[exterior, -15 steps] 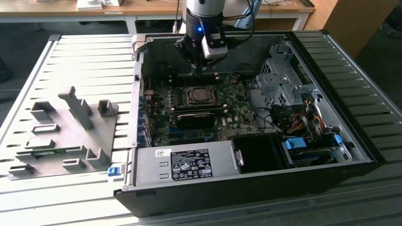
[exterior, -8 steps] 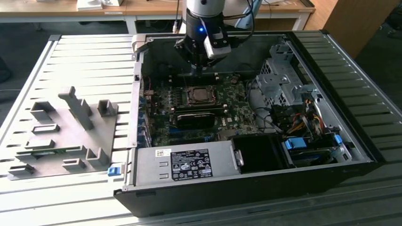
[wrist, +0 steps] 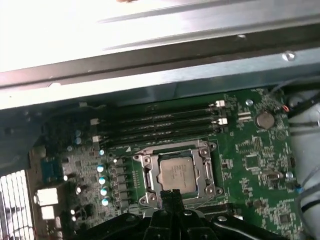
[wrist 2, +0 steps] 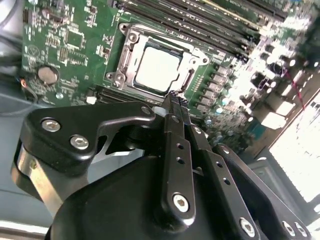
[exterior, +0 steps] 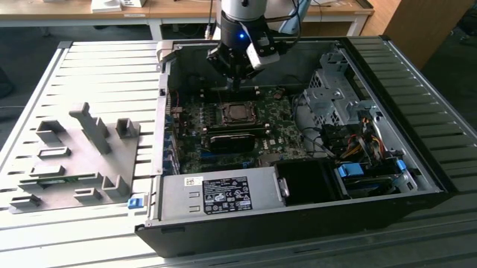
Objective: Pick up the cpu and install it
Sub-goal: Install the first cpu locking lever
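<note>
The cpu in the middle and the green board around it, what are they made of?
The cpu has a flat silvery-grey top with a dull sheen, so it looks like brushed metal. The motherboard looks like stiff, glossy green circuit board, probably fibreglass-type laminate, dotted with tiny soldered parts. The socket frame around the chip shines like bare steel.

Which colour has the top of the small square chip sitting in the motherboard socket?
Silvery-grey metal: the small flat square cpu, best in the first wrist view.
</note>
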